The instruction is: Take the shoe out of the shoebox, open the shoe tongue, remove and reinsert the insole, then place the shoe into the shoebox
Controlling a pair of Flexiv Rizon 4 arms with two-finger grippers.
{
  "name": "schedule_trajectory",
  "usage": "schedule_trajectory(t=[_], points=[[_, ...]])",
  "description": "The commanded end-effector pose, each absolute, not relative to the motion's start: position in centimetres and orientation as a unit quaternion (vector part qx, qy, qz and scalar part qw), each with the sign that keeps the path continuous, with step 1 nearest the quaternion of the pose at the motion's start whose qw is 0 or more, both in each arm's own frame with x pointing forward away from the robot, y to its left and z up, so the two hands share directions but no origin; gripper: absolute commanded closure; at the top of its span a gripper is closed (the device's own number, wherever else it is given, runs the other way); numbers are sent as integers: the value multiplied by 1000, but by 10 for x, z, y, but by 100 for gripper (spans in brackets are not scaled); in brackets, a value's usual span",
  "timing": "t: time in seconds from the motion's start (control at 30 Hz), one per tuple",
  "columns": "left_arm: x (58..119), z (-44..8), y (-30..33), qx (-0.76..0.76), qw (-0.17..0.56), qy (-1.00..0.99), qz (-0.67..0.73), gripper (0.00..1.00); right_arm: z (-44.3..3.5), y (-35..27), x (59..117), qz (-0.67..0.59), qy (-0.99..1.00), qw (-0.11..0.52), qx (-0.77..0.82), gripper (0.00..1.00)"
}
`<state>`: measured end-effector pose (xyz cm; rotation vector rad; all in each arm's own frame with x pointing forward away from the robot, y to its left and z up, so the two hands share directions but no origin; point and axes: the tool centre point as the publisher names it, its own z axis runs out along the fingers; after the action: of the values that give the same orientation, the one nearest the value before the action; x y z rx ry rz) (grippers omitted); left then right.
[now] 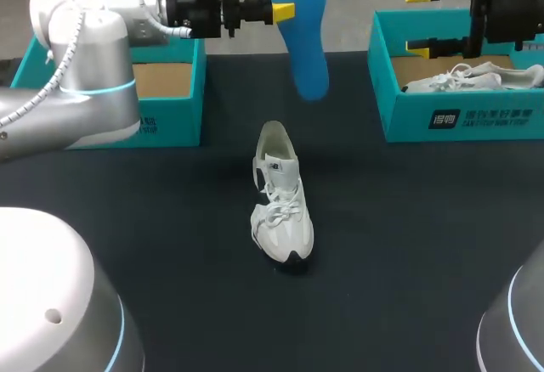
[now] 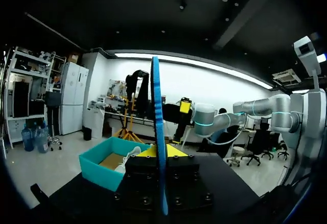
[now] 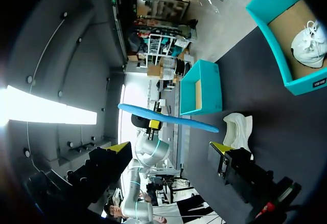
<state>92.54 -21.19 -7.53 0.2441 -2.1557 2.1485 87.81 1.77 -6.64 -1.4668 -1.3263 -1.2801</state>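
Blue insole (image 1: 304, 45) is pinched in my left gripper (image 1: 285, 11), fingers closed on its upper part. From the head view it hangs nearly upright w/ a slight tilt, high over the far side of the table (image 1: 408, 245). White shoe (image 1: 282, 198) sits on its sole mid-table, long axis running straight toward/away from me: dark toe nearest me, heel opening at the far end. Insole's lower end hangs above and just beyond that opening, a bit to the right, not touching. So reinsertion looks like a drop down and in toward me along the shoe's axis. Right gripper (image 1: 421, 20) is wide open, holding nothing, well apart over the right box (image 1: 459, 121), which has a 2nd shoe (image 1: 476, 76) in it. Left box (image 1: 170, 92) shows bare cardboard. Left wrist view: insole is edge-on, a thin blue line standing up between my yellow tips, both sides clamped; shoe isn't in sight from here. Right wrist view: tips spread far apart, nothing between them. Ahead of them the insole runs as a long bar w/ the shoe beyond and below its one end. Left arm is plainly the nearer one and has the part. My guess: right arm must come over to steady the shoe.
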Motion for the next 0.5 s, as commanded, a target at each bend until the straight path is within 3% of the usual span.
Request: schedule_trajectory(t=[0.03, 0.13, 0.5], points=[[923, -77, -216, 145, 120, -703, 686, 100, -66, 18, 878, -501, -520, 382, -577, 0], [918, -80, -219, 204, 227, -668, 679, 100, -66, 18, 878, -501, -520, 382, -577, 0], [914, -79, -218, 348, 410, -575, 617, 100, -66, 18, 878, -501, -520, 382, -577, 0]])
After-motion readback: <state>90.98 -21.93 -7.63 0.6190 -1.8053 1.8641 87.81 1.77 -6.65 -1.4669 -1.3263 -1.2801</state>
